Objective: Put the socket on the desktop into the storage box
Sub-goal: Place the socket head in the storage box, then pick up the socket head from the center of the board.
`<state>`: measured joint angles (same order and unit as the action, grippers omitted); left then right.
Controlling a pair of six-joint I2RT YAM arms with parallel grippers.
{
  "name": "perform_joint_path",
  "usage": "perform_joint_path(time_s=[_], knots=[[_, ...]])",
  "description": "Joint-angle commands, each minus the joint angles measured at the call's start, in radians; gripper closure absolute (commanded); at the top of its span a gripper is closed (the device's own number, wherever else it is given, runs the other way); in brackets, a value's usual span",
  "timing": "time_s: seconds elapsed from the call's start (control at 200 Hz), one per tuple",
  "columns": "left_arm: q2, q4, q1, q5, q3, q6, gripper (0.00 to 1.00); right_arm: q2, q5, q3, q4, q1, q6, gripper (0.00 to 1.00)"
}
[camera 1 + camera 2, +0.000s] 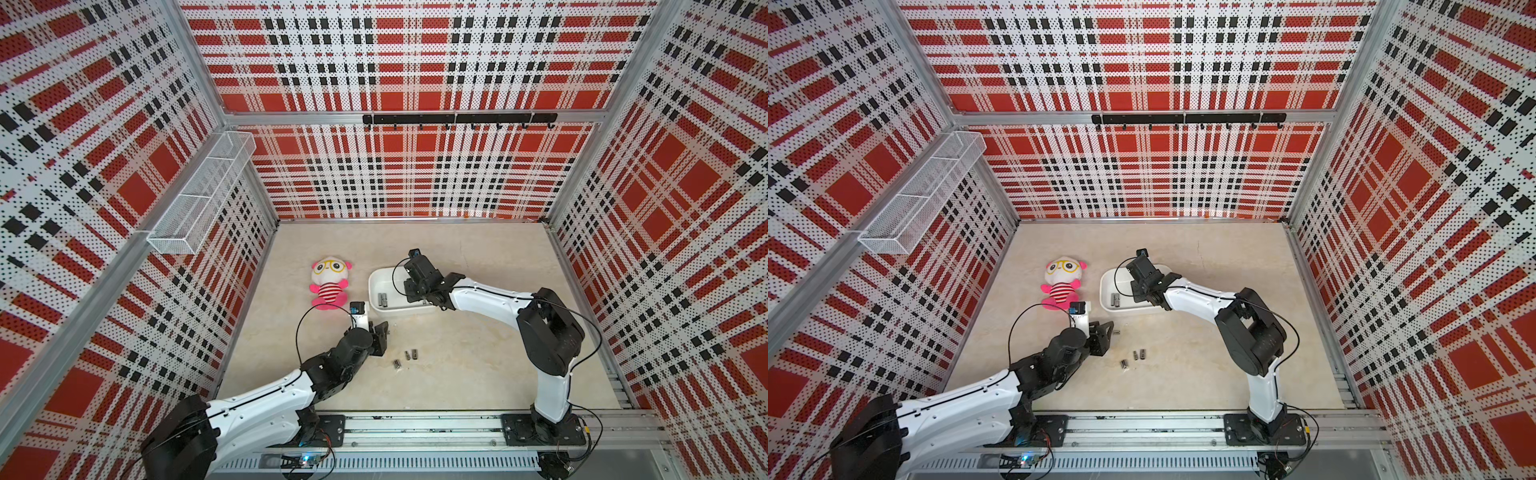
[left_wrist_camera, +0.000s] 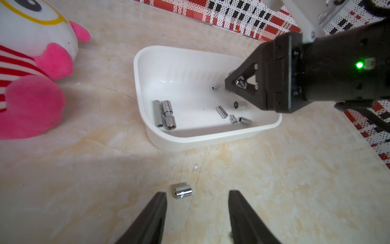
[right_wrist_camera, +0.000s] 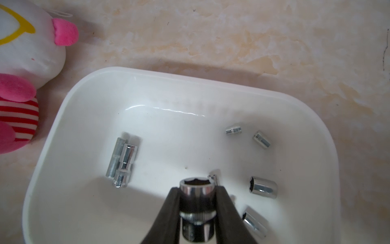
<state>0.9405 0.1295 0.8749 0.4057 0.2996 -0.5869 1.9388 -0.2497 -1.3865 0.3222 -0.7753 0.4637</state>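
Chrome sockets (image 2: 166, 114), several, already lay inside the storage box (image 3: 147, 72). My right claw (image 3: 197, 190) pinched a further socket (image 3: 197, 202) above it. Outside the box, four loose sockets (image 1: 407, 355) lay on the bench (image 1: 478, 365), the nearest socket (image 2: 183, 190) before my spread left claw (image 2: 197, 192).

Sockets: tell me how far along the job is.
Done: several sockets lie in the storage box. In hand: the right gripper is shut on a large socket above the box; the open left gripper is poised at a loose socket on the desktop. Left: that one plus three sockets nearby.
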Motion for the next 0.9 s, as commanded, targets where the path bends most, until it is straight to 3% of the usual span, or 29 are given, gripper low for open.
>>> perform_joint_path(time_s=[0.0,0.11,0.361,0.501,0.691,0.892], knots=[[-0.018,0.023,0.007,0.001,-0.007,-0.002,0.47,0.026,-0.040,-0.033,0.047,0.005,0.000,0.75],[-0.028,0.004,0.011,0.016,-0.002,-0.013,0.47,0.045,-0.084,-0.030,0.054,0.015,0.013,0.67],[-0.079,-0.018,0.021,0.085,-0.008,0.009,0.46,-0.023,-0.056,0.031,0.029,0.024,0.018,0.56],[-0.076,-0.005,0.021,0.060,-0.011,0.024,0.46,-0.080,-0.039,0.061,0.029,0.024,0.004,0.55],[-0.060,0.002,0.021,0.039,-0.010,0.033,0.46,-0.293,-0.020,0.179,0.026,0.021,-0.021,0.55],[-0.046,0.008,0.021,0.031,-0.009,0.050,0.45,-0.587,-0.019,0.426,-0.011,0.014,-0.053,0.52]])
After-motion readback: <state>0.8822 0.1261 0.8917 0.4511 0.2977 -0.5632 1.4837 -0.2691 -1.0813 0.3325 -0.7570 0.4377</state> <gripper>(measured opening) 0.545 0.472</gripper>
